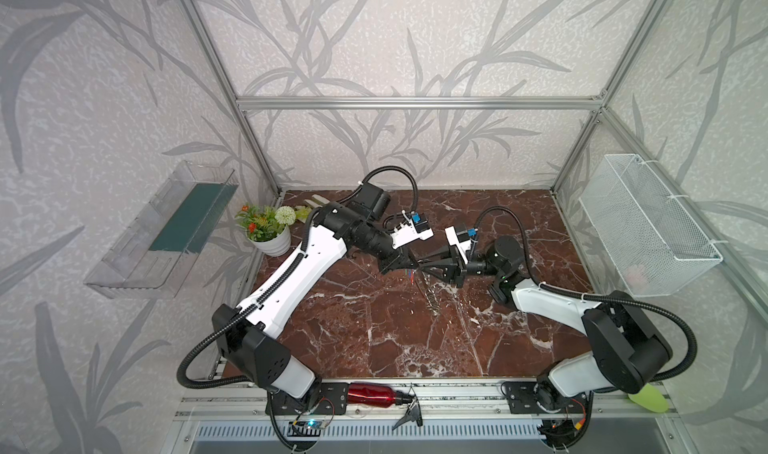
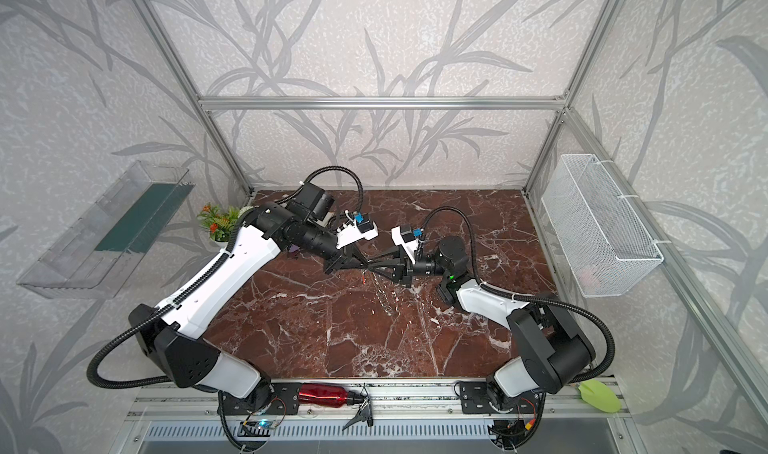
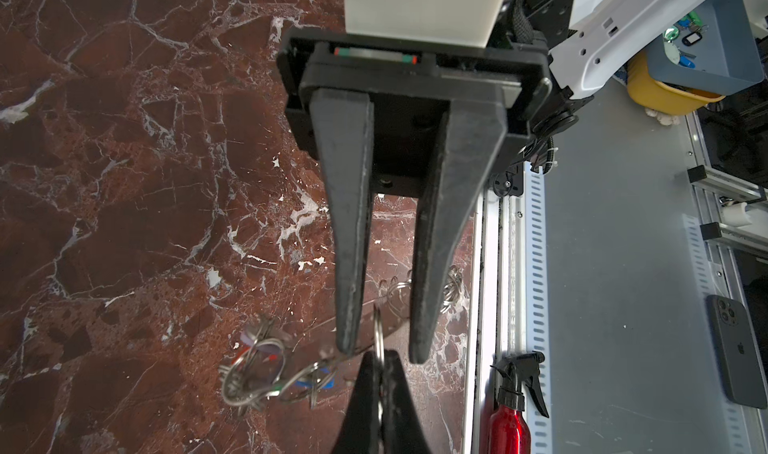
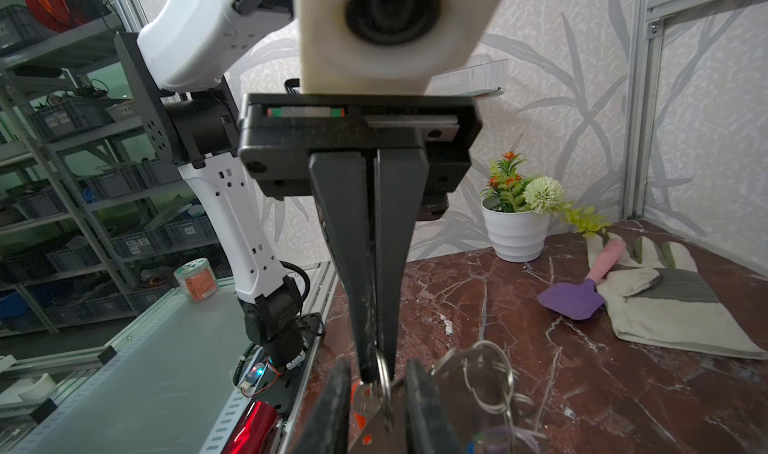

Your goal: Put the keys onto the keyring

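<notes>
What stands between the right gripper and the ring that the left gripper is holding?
Nothing visible does. The left gripper is shut on the ring, and the right gripper has its open fingers on both sides of it. A key and a bunch of other metal rings hang there.

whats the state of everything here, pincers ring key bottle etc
left pincer: shut on a metal split ring
right pincer: open, straddling that ring
silvery key with a red-orange tag: dangling by the ring
red metal spray bottle: lying on its side
white plant pot: upright
pale work glove: lying flat
</notes>
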You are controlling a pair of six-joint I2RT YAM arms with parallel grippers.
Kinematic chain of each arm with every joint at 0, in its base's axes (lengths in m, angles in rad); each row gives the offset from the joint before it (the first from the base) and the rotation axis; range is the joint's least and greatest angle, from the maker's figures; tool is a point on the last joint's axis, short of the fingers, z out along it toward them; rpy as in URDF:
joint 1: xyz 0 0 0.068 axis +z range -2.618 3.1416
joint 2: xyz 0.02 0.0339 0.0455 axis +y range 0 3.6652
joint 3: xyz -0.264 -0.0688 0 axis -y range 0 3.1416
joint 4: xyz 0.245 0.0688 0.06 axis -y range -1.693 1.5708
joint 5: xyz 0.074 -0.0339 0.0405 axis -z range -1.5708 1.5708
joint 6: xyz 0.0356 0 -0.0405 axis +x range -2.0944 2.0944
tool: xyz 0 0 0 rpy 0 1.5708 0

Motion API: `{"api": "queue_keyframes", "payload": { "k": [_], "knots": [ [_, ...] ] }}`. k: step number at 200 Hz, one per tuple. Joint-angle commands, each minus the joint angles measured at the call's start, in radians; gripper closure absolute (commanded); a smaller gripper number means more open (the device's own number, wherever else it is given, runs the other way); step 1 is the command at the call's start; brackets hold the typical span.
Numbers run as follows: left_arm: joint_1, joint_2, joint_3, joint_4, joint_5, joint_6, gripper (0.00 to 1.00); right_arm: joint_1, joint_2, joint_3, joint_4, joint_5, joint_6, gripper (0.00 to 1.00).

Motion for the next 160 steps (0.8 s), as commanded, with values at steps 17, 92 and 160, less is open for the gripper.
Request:
{"api": "queue_keyframes", "payload": {
  "k": [17, 92, 160],
  "knots": [
    [-0.004, 0.006, 0.048, -0.027, 0.004, 0.047, 1.00, 0.004, 0.011, 0.038, 0.009, -0.012, -0.012, 0.88],
    [0.005, -0.014, 0.031, 0.069, -0.023, -0.090, 0.98, 0.004, 0.011, 0.031, 0.015, -0.002, -0.011, 1.00],
    [0.232, -0.410, -0.484, 0.748, 0.039, -0.673, 0.46, 0.004, 0.009, 0.028, 0.055, 0.028, 0.013, 1.00]
  ]
}}
